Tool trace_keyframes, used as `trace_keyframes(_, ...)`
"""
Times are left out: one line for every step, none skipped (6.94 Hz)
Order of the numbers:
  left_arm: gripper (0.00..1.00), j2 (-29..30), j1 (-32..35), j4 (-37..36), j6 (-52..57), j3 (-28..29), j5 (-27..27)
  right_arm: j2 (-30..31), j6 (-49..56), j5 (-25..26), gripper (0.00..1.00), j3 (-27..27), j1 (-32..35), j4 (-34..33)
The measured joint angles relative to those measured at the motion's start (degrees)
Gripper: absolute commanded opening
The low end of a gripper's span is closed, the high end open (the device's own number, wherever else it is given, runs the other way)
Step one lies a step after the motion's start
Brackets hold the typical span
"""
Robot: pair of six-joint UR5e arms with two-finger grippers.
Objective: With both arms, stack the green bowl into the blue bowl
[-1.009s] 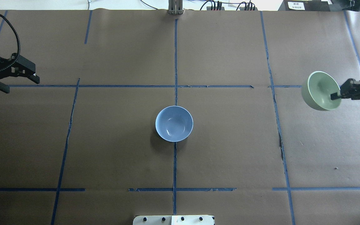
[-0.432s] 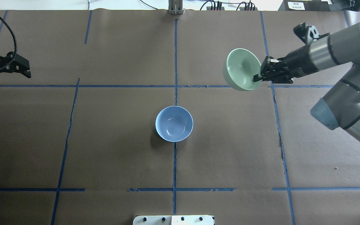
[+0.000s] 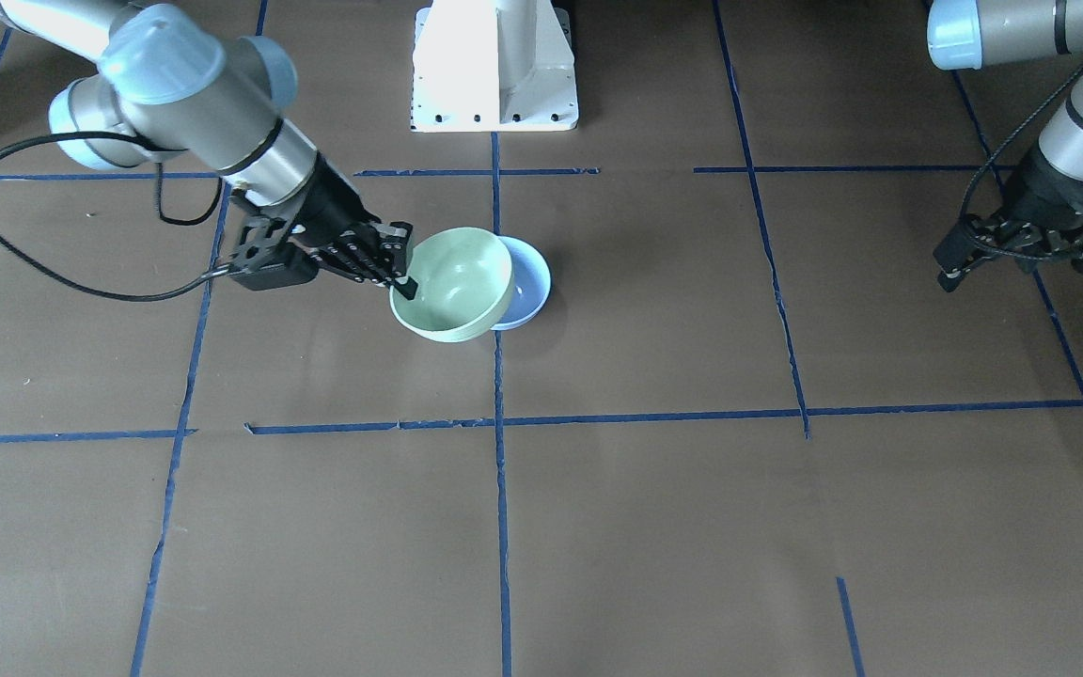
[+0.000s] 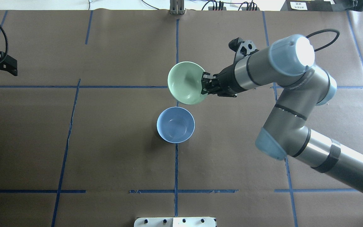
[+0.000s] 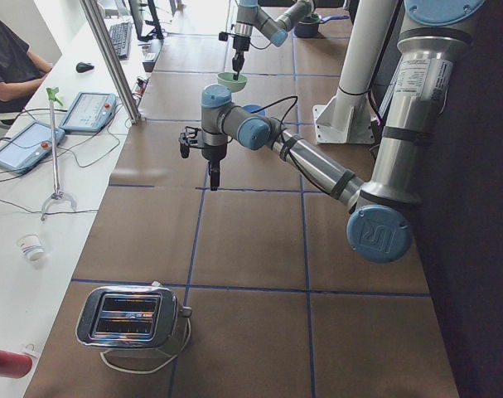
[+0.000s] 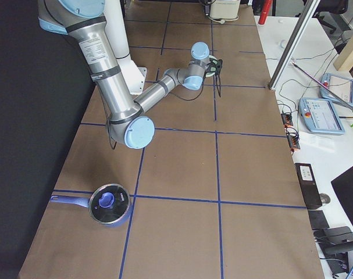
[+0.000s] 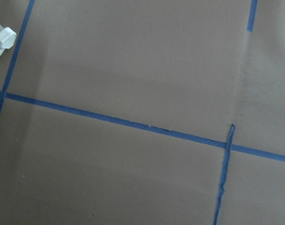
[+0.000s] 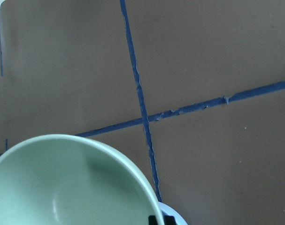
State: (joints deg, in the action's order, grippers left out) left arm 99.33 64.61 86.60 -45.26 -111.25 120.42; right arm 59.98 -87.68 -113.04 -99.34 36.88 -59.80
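Note:
The green bowl (image 4: 184,82) hangs tilted in the air, just beyond the blue bowl (image 4: 175,125), which stands upright on the table's middle. My right gripper (image 4: 203,89) is shut on the green bowl's rim, with one finger inside it. In the front view the green bowl (image 3: 452,277) covers part of the blue bowl (image 3: 530,282), and the right gripper (image 3: 400,277) holds its rim. The right wrist view shows the green bowl (image 8: 72,183) close up over a sliver of the blue bowl (image 8: 174,219). My left gripper (image 3: 1012,268) is open and empty, far off at the table's side.
The table is brown paper with blue tape lines (image 4: 176,63). A white pedestal (image 3: 494,66) stands at the robot's side. A toaster (image 5: 131,315) sits at the left end, a lidded pot (image 6: 109,203) at the right end. A white plug (image 7: 2,38) lies near the left gripper.
My right arm has carried the green bowl from the table's right edge leftward to just beyond the blue bowl. My left gripper has drawn back further toward the left edge.

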Motion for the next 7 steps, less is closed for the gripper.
trace_keyframes(1.0,-0.06,1.12,0.02,2.48,1.35,0.06,-0.78,-0.02,4.16,0.0,0.07,-3.74,-1.8)
trace_keyframes(1.0,-0.09,1.8,0.07,3.81,2.06,0.12,-0.98,-0.03,6.43,0.0,0.03,-5.9,-3.55)
trace_keyframes(1.0,-0.1,2.16,0.07,4.35,2.32,0.15,-0.98,-0.03,7.32,0.01,-0.09,-7.19,-5.1)
trace_keyframes(1.0,-0.1,2.32,0.04,4.55,2.4,0.16,-0.82,-0.03,7.61,0.02,-0.16,-8.0,-5.77)
trace_keyframes(1.0,-0.1,2.4,0.0,4.6,2.42,0.16,-0.57,-0.03,7.7,0.02,-0.2,-8.61,-6.01)
trace_keyframes(1.0,-0.1,2.43,-0.02,4.61,2.47,0.19,-0.43,-0.03,7.78,0.1,-0.22,-9.14,-6.09)
trace_keyframes(1.0,-0.1,2.45,-0.02,4.61,2.48,0.22,-0.35,-0.03,7.86,0.99,-0.23,-9.53,-6.11)
